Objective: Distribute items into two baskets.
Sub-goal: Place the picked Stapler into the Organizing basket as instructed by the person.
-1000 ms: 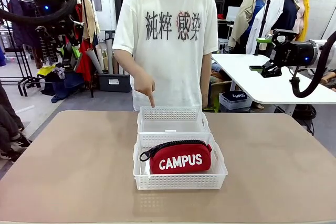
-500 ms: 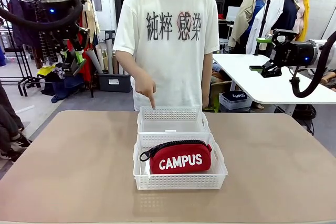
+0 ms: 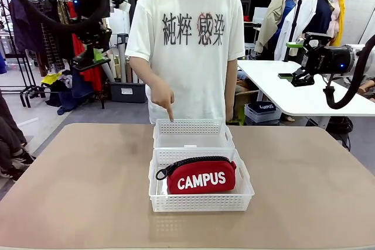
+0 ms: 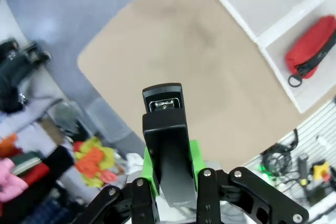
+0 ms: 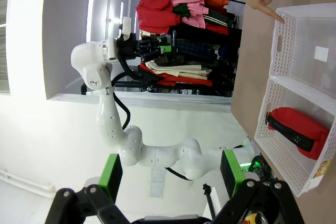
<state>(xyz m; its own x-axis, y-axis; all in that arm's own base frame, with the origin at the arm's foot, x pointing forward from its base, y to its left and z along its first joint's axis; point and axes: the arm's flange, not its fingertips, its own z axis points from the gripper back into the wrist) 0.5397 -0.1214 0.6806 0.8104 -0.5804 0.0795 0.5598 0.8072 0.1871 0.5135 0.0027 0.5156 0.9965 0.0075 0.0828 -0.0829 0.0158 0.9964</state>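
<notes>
Our left claw (image 4: 169, 156) pinches the small black stapler (image 4: 164, 121) high beyond the worktop's (image 3: 88, 174) left edge. The empty far white lattice plastic basket (image 3: 190, 126) lies below, to its right. Our right claw (image 3: 291, 60) hangs spread.

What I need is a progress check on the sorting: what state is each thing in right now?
Left hand: shut on the black stapler, held high off the table.
Black stapler: gripped, in the air.
Right hand: open, empty, held high.
Red CAMPUS pouch: lying in the near basket.
Near basket: holds the pouch.
Far basket: empty.
Person's hand: index finger pointing down at the far basket.
</notes>
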